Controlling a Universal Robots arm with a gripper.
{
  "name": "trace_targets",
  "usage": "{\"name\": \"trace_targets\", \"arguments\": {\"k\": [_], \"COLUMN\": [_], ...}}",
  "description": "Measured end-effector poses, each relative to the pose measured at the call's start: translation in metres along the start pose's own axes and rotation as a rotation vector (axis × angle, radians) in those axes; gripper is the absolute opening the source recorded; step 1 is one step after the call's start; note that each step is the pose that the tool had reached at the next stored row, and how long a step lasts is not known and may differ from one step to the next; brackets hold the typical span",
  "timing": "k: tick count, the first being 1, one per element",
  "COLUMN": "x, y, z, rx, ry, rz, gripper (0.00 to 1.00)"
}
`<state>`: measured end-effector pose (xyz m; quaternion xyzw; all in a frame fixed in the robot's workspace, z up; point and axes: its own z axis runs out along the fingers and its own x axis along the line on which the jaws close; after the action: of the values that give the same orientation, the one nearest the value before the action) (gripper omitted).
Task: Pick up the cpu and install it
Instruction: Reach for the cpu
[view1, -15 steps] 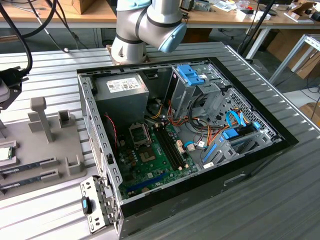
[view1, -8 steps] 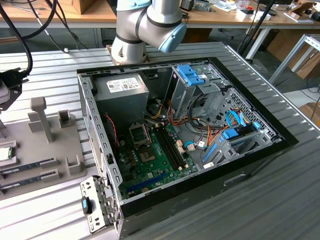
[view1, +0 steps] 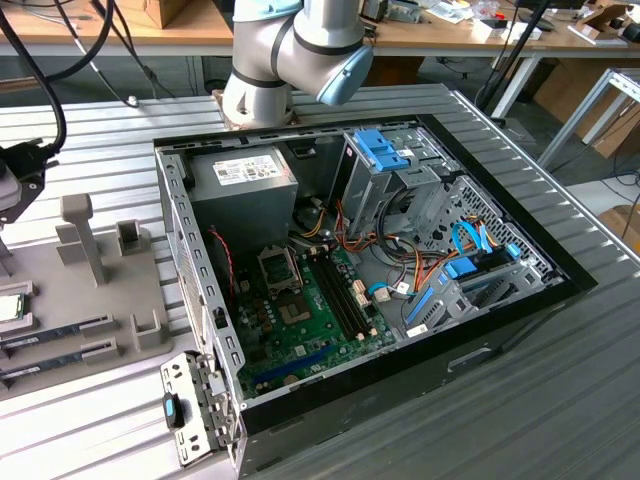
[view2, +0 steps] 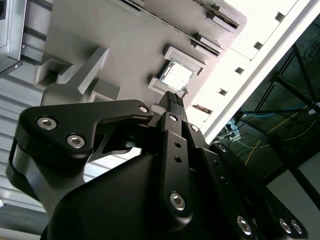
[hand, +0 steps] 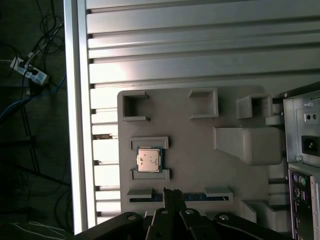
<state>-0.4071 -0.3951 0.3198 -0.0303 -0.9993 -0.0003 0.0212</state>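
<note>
The cpu (hand: 149, 160) lies flat, silver top up, in its square cradle on the grey tray (hand: 200, 150). It is just ahead of my gripper (hand: 168, 192) and a little to one side, not touching it. My gripper's fingers are pressed together and hold nothing. Beyond the tray, the open computer case (hand: 302, 145) stands on the ribbed counter (hand: 200, 50).
</note>
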Motion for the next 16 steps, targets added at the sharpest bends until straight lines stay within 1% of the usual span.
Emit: {"name": "trace_targets", "arguments": {"k": [9, 16], "x": [0.0000, -0.0001], "y": [0.0000, 0.0000], "z": [0.0027, 0.0059], "rx": [0.0000, 0.0000], "ry": [0.0001, 0.0000], "rz": [0.000, 0.000], "gripper": [0.11, 0.11]}}
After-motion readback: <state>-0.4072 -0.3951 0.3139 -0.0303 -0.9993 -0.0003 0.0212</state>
